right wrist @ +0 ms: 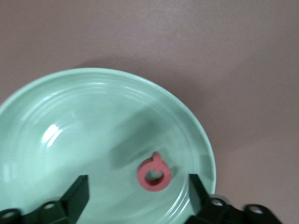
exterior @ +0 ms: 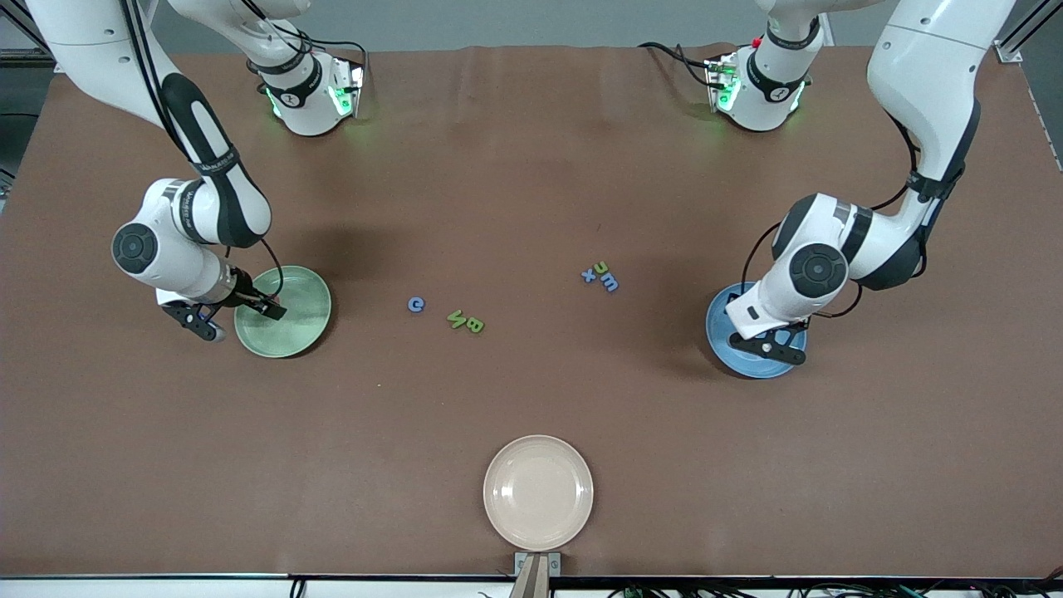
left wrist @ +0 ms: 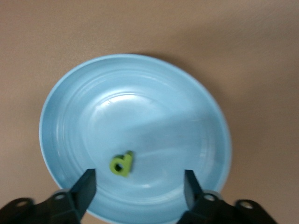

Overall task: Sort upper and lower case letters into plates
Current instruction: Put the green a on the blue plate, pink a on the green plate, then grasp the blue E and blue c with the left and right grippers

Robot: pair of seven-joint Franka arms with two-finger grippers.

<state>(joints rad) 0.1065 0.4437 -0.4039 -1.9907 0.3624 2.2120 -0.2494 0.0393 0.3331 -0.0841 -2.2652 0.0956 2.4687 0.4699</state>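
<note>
My right gripper (exterior: 238,316) is open over the mint green plate (exterior: 303,291). The right wrist view shows the plate (right wrist: 84,121) with a red letter Q (right wrist: 153,173) lying in it, free between my open fingers (right wrist: 77,193). My left gripper (exterior: 768,342) is open over the blue plate (exterior: 718,320). The left wrist view shows that plate (left wrist: 140,102) holding a green letter d (left wrist: 122,164), also free. Loose on the table between the plates lie a blue e (exterior: 416,305), a green N (exterior: 456,318), a green B (exterior: 474,325), a blue x (exterior: 589,275), a small green letter (exterior: 604,268) and a blue m (exterior: 611,283).
A cream-beige plate (exterior: 538,492) sits empty at the table's edge nearest the front camera, midway between the arms. The arm bases stand along the edge farthest from that camera.
</note>
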